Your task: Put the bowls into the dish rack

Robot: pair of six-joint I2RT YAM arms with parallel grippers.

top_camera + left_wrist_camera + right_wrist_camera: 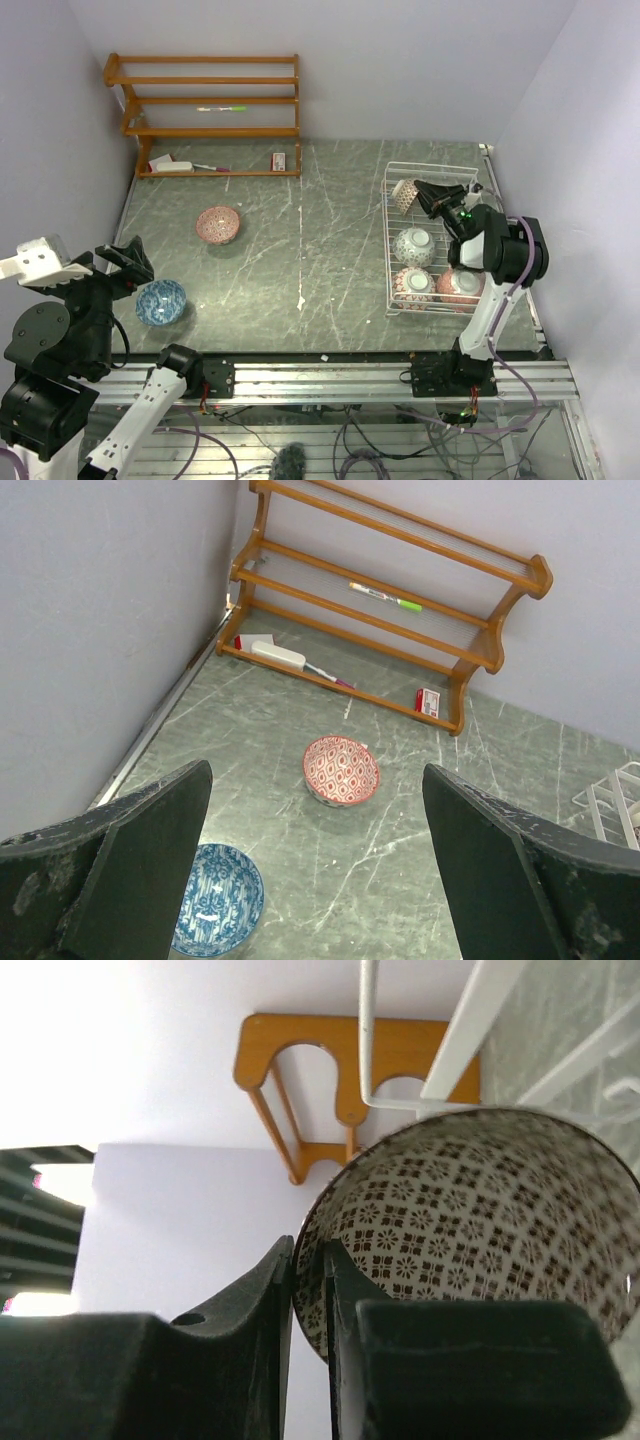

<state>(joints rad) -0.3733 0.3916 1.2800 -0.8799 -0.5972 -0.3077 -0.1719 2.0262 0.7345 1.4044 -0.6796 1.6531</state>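
Well to the left of the dish rack [431, 165], the left gripper [128, 262] is held above the green marbled table [330, 230]. Its fingers [150, 860] are spread wide and nothing is gripped between them. A blue bowl [161, 301] is set upright on the table just beside this gripper, on its rack-facing side and well apart from the rack. A red-patterned bowl [217, 225] is set upright further back, also well left of the rack and outside it. An orange-brown wooden shelf [210, 100] is placed against the back wall, left of and behind the rack, and a green-tipped pen [222, 108] is laid on one of its tiers.

Inside the rack, at its far end, a brown-patterned bowl [480, 1220] is held tilted on its side. Its rim is pinched by the right gripper [310, 1260], with one finger inside the bowl and one outside. Three more bowls are found in the rack. A grey-patterned bowl [414, 245] is set upside down in the middle, a red-rimmed bowl [413, 284] sits at the near left end, and a pink bowl [459, 285] is placed just beside that one, partly hidden by the right arm.
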